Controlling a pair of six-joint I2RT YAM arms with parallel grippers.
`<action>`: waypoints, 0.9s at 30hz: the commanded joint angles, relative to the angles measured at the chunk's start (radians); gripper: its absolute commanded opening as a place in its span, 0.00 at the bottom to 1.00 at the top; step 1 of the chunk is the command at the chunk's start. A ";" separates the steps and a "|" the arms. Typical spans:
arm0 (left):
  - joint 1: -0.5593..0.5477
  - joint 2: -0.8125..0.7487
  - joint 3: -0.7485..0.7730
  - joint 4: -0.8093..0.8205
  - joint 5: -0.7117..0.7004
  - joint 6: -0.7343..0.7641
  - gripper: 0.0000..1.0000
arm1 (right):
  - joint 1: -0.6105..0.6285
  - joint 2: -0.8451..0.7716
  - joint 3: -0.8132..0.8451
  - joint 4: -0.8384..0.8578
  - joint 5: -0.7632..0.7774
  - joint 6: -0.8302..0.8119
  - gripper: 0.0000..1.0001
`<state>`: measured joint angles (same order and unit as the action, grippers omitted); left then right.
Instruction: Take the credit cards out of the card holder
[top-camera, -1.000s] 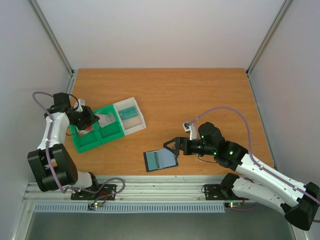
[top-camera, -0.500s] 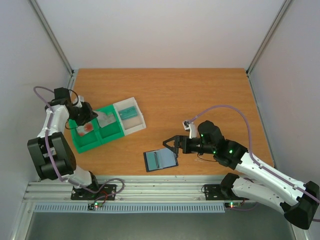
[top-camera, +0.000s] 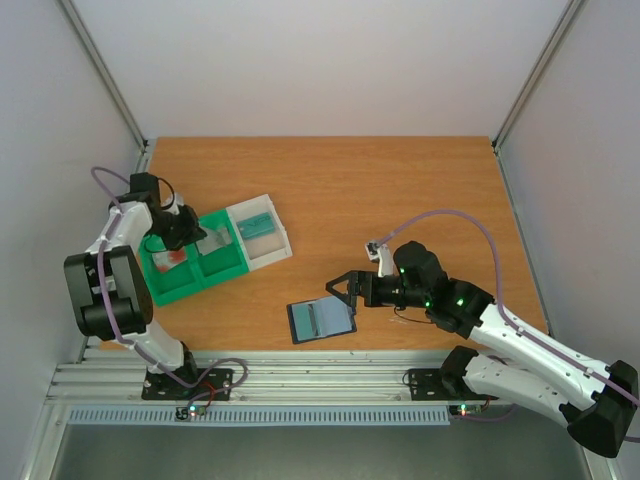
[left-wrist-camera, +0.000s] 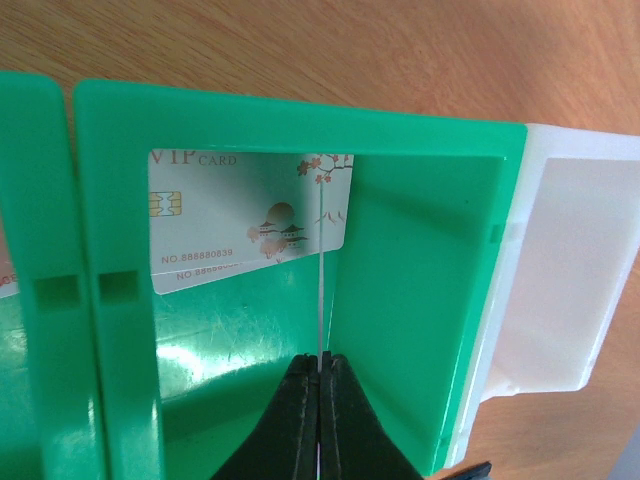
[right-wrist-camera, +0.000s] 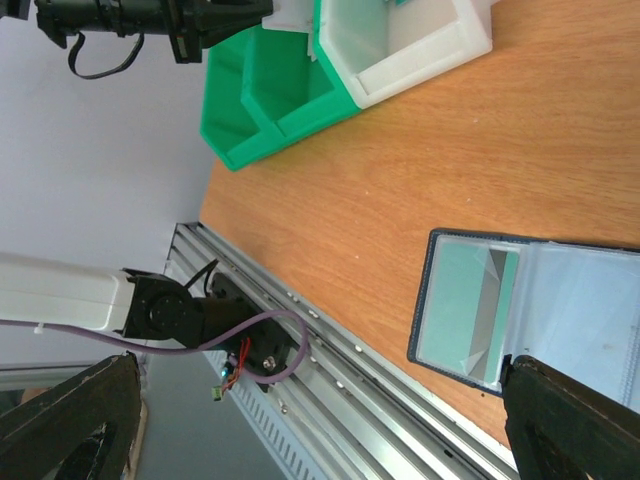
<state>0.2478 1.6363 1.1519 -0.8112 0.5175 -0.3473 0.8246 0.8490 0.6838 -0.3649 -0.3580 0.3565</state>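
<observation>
Card holder (top-camera: 321, 321) beside right end effector (top-camera: 343, 297)

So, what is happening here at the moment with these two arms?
The robot is emptying a card holder, which lies open on the table near the front edge. The right pincer stands wide open at the holder's right edge; a teal card is in its pocket, not yet out. The left pincer is shut above the green bin, where a pale VIP card lies. A second teal card lies in the white bin beside it.
</observation>
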 joint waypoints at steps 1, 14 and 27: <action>-0.012 0.015 0.039 0.034 -0.020 -0.012 0.00 | 0.002 -0.012 0.035 -0.028 0.027 -0.026 0.99; -0.012 0.041 0.053 0.047 -0.024 0.001 0.00 | -0.001 -0.033 0.042 -0.053 0.048 -0.039 0.98; -0.016 0.080 0.070 0.045 -0.084 -0.013 0.01 | -0.005 -0.049 0.046 -0.085 0.076 -0.048 0.98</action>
<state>0.2348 1.7046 1.1893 -0.7925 0.4740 -0.3553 0.8246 0.8219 0.6968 -0.4149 -0.3107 0.3340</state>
